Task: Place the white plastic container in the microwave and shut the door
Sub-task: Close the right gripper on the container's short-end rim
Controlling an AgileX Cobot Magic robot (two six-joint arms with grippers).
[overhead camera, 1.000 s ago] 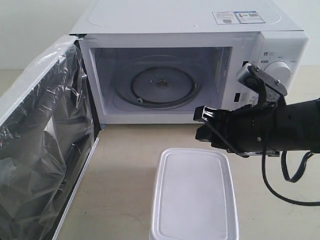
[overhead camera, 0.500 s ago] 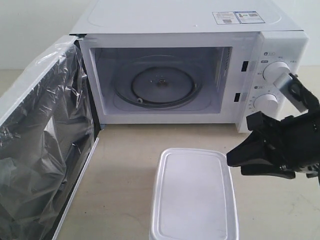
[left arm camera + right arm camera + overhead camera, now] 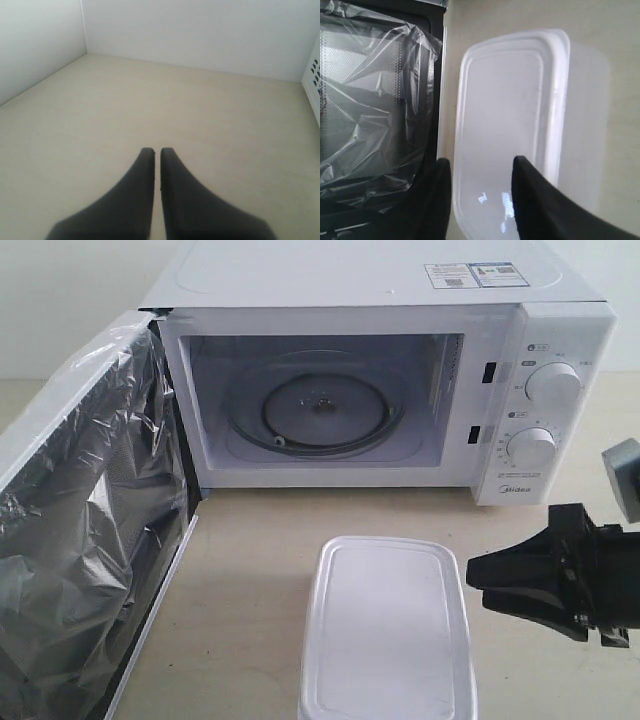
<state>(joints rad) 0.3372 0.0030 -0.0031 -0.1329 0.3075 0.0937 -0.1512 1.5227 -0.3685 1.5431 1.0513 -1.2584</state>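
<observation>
The white plastic container point(image 3: 388, 628) lies lidded on the table in front of the microwave point(image 3: 380, 370); it fills the middle of the right wrist view point(image 3: 507, 125). The door point(image 3: 85, 530) stands swung wide open at the left, wrapped in crinkled clear film, also seen from the right wrist camera point(image 3: 375, 100). The glass turntable point(image 3: 320, 410) is bare. My right gripper point(image 3: 472, 573) hangs just right of the container, pointing at its side; its jaws are open with nothing between them point(image 3: 481, 162). My left gripper point(image 3: 157, 150) is shut over bare table, out of the exterior view.
Two round knobs point(image 3: 552, 385) sit on the microwave's panel at the right. The beige table point(image 3: 250, 570) runs between door and container. White walls point(image 3: 200, 35) close in the left arm's area, with a vented white panel point(image 3: 315, 75) at its edge.
My right arm has swung down and to the right, from in front of the microwave's panel to beside the container's right side. Container, door and microwave have not moved.
</observation>
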